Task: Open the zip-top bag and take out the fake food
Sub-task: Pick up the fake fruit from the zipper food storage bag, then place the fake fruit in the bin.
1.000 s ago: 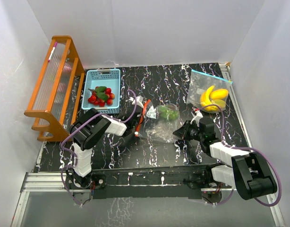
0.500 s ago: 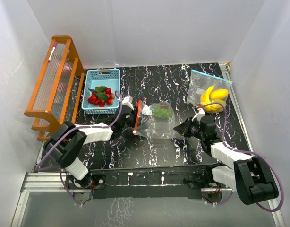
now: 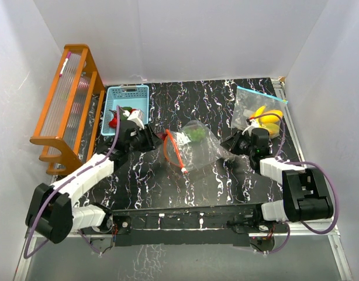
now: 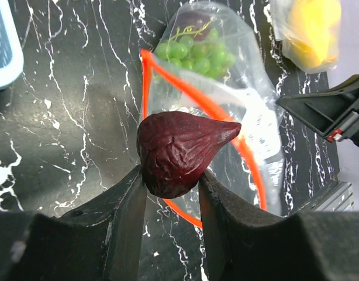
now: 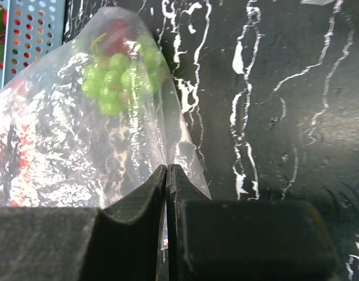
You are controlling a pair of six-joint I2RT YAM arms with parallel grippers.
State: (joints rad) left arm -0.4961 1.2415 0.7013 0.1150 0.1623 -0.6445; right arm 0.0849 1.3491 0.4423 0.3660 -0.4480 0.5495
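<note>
Light: bright, even, overhead.
Glare: sheen on the clear plastic zip-top bag (image 5: 80, 134).
Blur: near black finger pads (image 4: 118, 234) soft.

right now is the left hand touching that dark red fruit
Touching. The left wrist view shows the left hand with both fingers pressed against the sides of the dark red fruit, with no gap.

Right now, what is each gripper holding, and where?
Left gripper: dark red fig, by its rounded end. Right gripper: the clear bag, by one corner.
</note>
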